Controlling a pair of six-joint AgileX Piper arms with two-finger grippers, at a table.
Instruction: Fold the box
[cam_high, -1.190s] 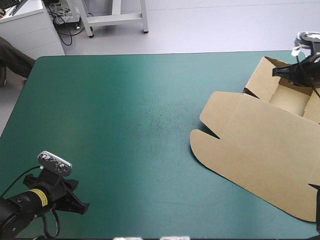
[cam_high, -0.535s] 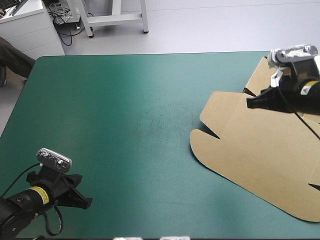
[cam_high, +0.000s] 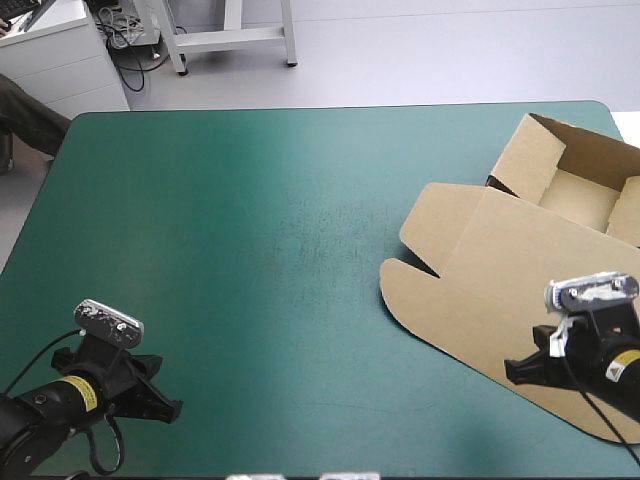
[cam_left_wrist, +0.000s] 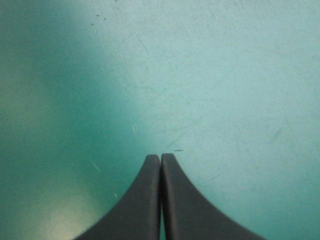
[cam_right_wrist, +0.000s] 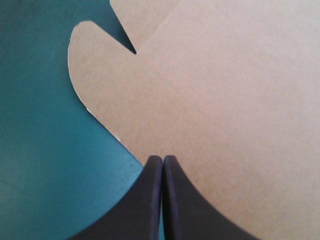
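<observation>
One box (cam_high: 500, 275), two closed grippers (cam_high: 175, 409) (cam_high: 511, 369)

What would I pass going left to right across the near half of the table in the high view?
left end effector, shut → bare teal-green cover → rounded flap on the flat lid of the box → right end effector, shut, over the lid's near edge

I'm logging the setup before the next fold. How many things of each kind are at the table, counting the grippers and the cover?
box, brown, tray open and lid flat: 1
Grippers, black, both shut: 2, left gripper and right gripper
table cover, teal-green: 1
Total: 4
</observation>
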